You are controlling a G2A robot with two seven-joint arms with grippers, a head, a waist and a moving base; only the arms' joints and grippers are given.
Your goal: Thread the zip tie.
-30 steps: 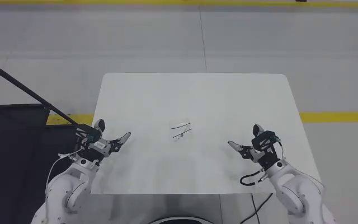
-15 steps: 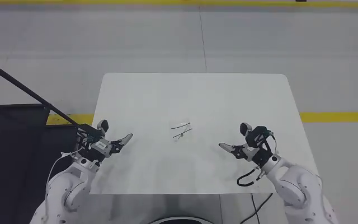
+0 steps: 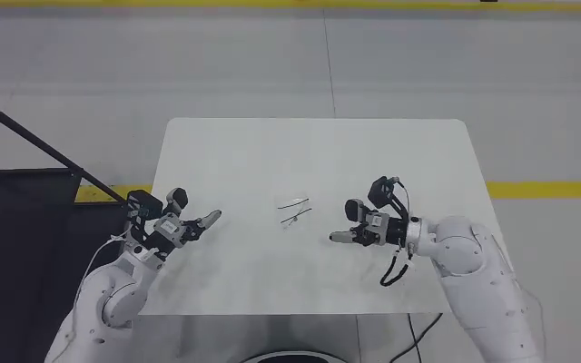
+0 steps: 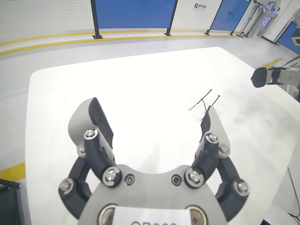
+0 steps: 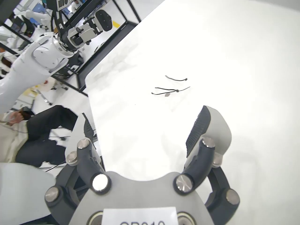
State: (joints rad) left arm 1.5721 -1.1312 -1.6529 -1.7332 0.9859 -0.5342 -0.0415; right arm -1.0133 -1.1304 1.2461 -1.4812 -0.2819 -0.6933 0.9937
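Observation:
Two thin black zip ties [image 3: 294, 210] lie side by side near the middle of the white table [image 3: 272, 154], both loose and unthreaded. They also show as the zip ties [image 4: 203, 99] ahead of the left gripper and the zip ties [image 5: 172, 90] ahead of the right one. My left gripper [image 3: 195, 208] hovers near the table's left edge, open and empty, well left of the ties. My right gripper [image 3: 346, 222] is open and empty just right of the ties. Between the open left gripper [image 4: 152, 108] and the open right gripper [image 5: 145, 118] fingertips lie the zip ties.
A black rail [image 3: 54, 156] and a dark panel [image 3: 36, 209] stand off the table's left side. A black cable [image 3: 392, 272] hangs from the right arm. Around the ties the tabletop is bare.
My right arm has swung left from the table's right front towards the zip ties. The left gripper has shifted slightly up and right. The ties have not moved.

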